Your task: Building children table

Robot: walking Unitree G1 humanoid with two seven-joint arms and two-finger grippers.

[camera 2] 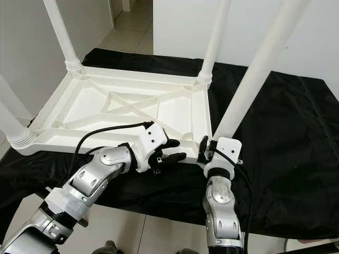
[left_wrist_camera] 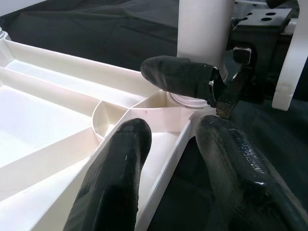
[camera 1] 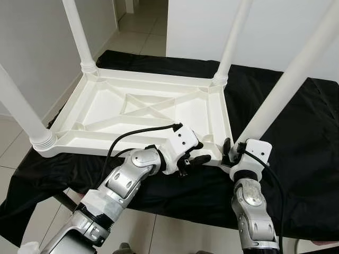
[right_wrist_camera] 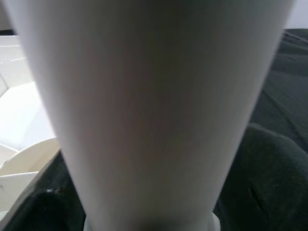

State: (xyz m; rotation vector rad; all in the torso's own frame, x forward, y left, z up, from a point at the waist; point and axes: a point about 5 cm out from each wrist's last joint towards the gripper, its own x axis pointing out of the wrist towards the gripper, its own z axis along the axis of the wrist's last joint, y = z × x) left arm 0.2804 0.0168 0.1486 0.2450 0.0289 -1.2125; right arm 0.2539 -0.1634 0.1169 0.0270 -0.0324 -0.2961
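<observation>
Tabletop (camera 1: 143, 114) of white plastic lies upside down on a black cloth (camera 1: 296, 137), its ribbed underside facing up and its long axis running from 9 o'clock to 3 o'clock across the head views. Four white legs stand in its corner sockets and point upward: one at the far corner toward 11 o'clock (camera 1: 78, 34), one at the far corner toward 1 o'clock (camera 1: 230, 45), one at the near corner toward 8 o'clock (camera 1: 21, 108), and one at the near corner toward 4 o'clock (camera 1: 288, 79), which leans up and away toward 1 o'clock.

At the near edge, the left gripper (camera 1: 195, 156) sits over the tabletop's rim just beside the near 4 o'clock corner. Its black fingers (left_wrist_camera: 115, 183) are spread, one on either side of the rim wall; whether they press on it cannot be told.

Around the base of the near 4 o'clock leg is the right gripper (camera 1: 233, 151), at the point where the leg meets its socket. One black finger (camera 1: 226, 148) shows on the tabletop side of the leg and the white wrist housing lies on the other side, so the fingers straddle the leg. From the right wrist, the leg (right_wrist_camera: 154, 110) is a blurred pale column against the cloth.
</observation>
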